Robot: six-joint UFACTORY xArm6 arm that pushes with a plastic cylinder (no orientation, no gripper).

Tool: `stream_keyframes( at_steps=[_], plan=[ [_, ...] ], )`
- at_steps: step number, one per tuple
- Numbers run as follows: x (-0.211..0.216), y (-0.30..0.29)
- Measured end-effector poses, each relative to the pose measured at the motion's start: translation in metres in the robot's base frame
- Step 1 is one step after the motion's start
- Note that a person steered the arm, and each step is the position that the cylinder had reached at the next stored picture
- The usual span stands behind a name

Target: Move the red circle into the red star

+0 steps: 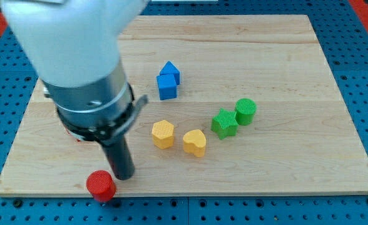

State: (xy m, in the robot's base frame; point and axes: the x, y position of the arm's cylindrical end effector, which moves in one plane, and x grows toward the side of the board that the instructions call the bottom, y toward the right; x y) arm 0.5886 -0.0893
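The red round cylinder block (100, 185) lies near the bottom-left corner of the pale wooden surface (284, 156), close to its bottom edge. My tip (124, 176), the lower end of the dark rod, stands just beside it on the view's right, touching or nearly so; no jaws exist here. A sliver of red (77, 137) shows under the arm near the left edge, shape hidden.
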Motion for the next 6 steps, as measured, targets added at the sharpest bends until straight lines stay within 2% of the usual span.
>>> stream_keyframes(
  at_steps=[1,2,3,4,6],
  plan=[
    [0.003,0.014],
    [0.029,0.015],
    [0.029,-0.004],
    [0.027,-0.094],
    [0.028,-0.16]
  ],
)
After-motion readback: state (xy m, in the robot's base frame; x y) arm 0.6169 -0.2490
